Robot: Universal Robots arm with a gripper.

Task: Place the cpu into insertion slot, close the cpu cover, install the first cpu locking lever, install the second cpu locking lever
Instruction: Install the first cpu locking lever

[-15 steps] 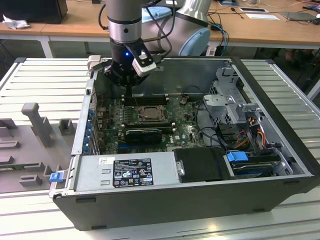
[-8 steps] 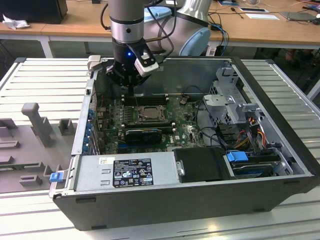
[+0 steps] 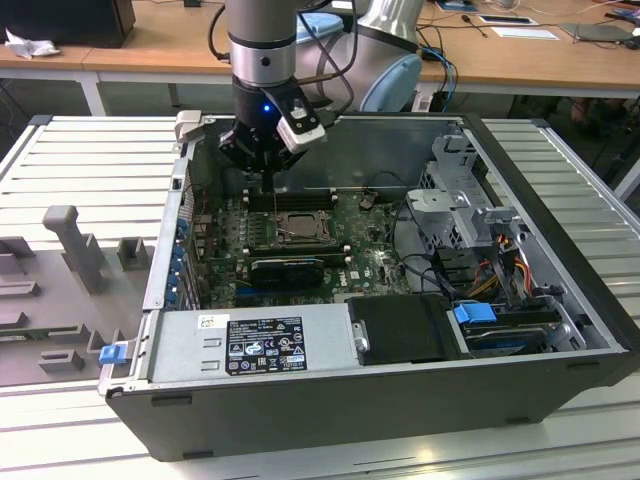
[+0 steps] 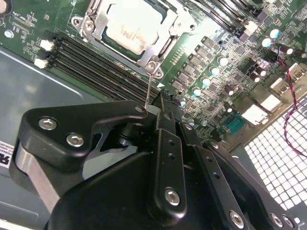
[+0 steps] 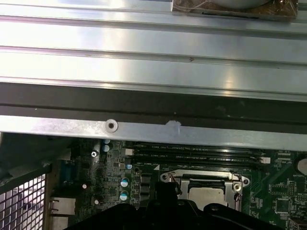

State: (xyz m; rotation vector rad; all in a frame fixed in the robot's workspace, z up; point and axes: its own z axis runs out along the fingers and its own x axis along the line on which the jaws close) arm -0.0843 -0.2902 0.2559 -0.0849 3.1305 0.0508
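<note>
End effector [image 4: 154, 106] hangs just above one corner of the socket [image 3: 290, 228], inside the open computer case [image 3: 400, 400]. In the second wrist view its two fingers look pressed together. A thin metal lever [image 4: 149, 86] rises from that socket corner and ends between them, so I judge they are clamped on the lever's tip. The chip [image 4: 128, 26] sits in the socket with its pale face up, and the cover plate [image 4: 160, 44] seems to lie flat around it as a silver frame. The placing and closing steps therefore look done, and the work now concerns a lever. Several things could go wrong from this point. The lever is very thin and springy, so it could slip out of the fingers and jump back if the hold is shallow. If it is pushed sideways away from the socket, it may bend or miss its hook, and then the cover plate would not be locked. The memory slots [image 4: 96, 60] lie just beside the socket, and a low pass could scrape them.
</note>
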